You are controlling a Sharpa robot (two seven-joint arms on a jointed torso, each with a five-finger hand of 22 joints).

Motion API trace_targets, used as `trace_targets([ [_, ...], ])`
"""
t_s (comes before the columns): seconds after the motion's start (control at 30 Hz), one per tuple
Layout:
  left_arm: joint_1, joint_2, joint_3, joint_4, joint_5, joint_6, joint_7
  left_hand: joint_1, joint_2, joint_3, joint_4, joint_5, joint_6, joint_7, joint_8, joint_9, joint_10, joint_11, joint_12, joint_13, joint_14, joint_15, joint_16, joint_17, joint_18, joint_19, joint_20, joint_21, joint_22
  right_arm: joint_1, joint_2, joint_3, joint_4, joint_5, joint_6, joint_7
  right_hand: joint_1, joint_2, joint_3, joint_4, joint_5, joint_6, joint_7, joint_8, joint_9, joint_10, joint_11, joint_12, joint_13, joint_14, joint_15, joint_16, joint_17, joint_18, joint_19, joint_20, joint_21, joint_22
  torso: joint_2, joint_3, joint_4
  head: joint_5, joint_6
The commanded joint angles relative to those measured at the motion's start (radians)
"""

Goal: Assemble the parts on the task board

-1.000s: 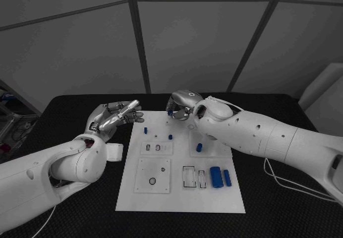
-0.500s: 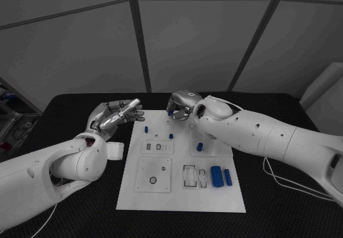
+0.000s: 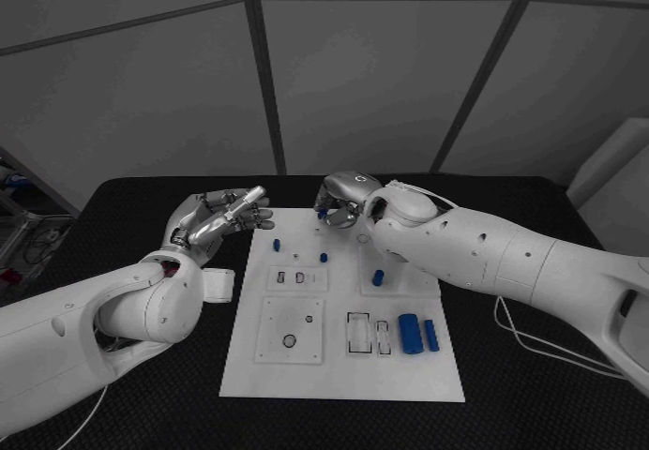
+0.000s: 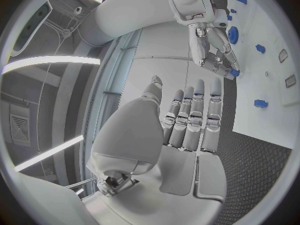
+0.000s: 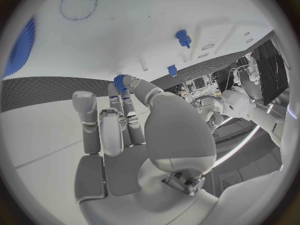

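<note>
The white task board [image 3: 345,370] lies in the middle of the black table. My right hand [image 3: 346,201] hovers over the board's far edge and pinches a small blue part [image 5: 119,79] between thumb and fingertips; the same part [image 3: 322,214] peeks out below the hand. My left hand [image 3: 217,221] is raised beside the board's far left corner, fingers stretched out and holding nothing. In the left wrist view the left hand [image 4: 187,122] shows straight fingers, with the right hand [image 4: 212,42] beyond them. Small blue pegs [image 3: 276,247] [image 3: 324,256] [image 3: 377,277] stand on the board.
Two larger blue cylinders [image 3: 409,335] [image 3: 430,336] lie near the board's right edge beside a rectangular slot [image 3: 360,335]. A round blue gear-like part [image 5: 22,45] sits on the board by the right hand. Bare black table [image 3: 541,394] surrounds the board.
</note>
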Motion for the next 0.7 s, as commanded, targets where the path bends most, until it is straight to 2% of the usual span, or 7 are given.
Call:
trace_targets([
  [0.03, 0.002, 0.001, 0.001, 0.002, -0.007, 0.009, 0.004, -0.004, 0.008, 0.002, -0.005, -0.006, -0.002, 0.006, -0.004, -0.001, -0.005, -0.002, -0.004, -0.001, -0.002, 0.004, -0.006, 0.002, 0.048, -0.005, -0.002, 0.004, 0.001, 0.002, 0.006, 0.0, -0.008, -0.003, 0.02, -0.005, -0.002, -0.013, 0.008, 0.002, -0.007, -0.015, 0.003, -0.004, -0.003, -0.02, 0.008, -0.005, -0.009, 0.048, 0.011, -0.005, -0.006, -0.006, -0.012, 0.002, -0.005, -0.008, 0.0, 0.0, 0.0008, 0.0, 0.0],
  [0.43, 0.003, 0.002, 0.001, 0.004, -0.007, 0.011, 0.002, -0.004, 0.008, 0.002, -0.005, -0.006, -0.002, 0.006, -0.004, -0.001, -0.005, -0.002, -0.004, -0.001, -0.002, 0.004, -0.006, 0.002, 0.048, -0.005, -0.002, 0.004, 0.001, 0.002, 0.013, 0.0, -0.018, -0.01, 0.05, -0.013, -0.008, -0.023, 0.012, 0.008, -0.018, -0.035, 0.006, -0.001, -0.006, -0.053, 0.015, -0.002, -0.016, 0.043, 0.018, -0.015, -0.024, -0.002, -0.027, 0.011, -0.013, -0.026, 0.0, -0.0001, 0.0004, 0.0, -0.003],
  [0.6, 0.004, 0.002, 0.001, 0.003, -0.007, 0.011, 0.002, -0.004, 0.008, 0.002, -0.005, -0.006, -0.002, 0.006, -0.004, -0.001, -0.005, -0.002, -0.004, -0.001, -0.002, 0.004, -0.006, 0.002, 0.048, -0.005, -0.002, 0.004, 0.001, 0.002, 0.012, 0.0, -0.017, -0.011, 0.04, -0.012, -0.012, -0.032, 0.009, 0.012, -0.023, -0.045, 0.008, -0.002, -0.007, -0.074, 0.018, -0.003, -0.021, 0.039, 0.021, -0.023, -0.039, 0.001, -0.039, 0.013, -0.022, -0.043, 0.001, 0.0001, 0.0006, -0.001, -0.004],
  [0.7, 0.004, 0.001, 0.001, 0.002, -0.007, 0.011, 0.002, -0.005, 0.009, 0.002, -0.006, -0.006, -0.003, 0.007, -0.004, -0.001, -0.007, -0.001, -0.004, -0.001, -0.003, 0.005, -0.007, 0.002, 0.048, -0.008, -0.001, 0.005, 0.002, 0.002, 0.003, 0.0, -0.004, -0.011, 0.022, -0.012, -0.014, -0.044, -0.002, 0.017, -0.027, -0.077, 0.01, -0.004, -0.013, -0.116, 0.024, -0.002, -0.025, 0.029, 0.026, -0.043, -0.073, 0.008, -0.064, 0.018, -0.044, -0.081, 0.001, 0.0, 0.0001, 0.0, -0.003],
])
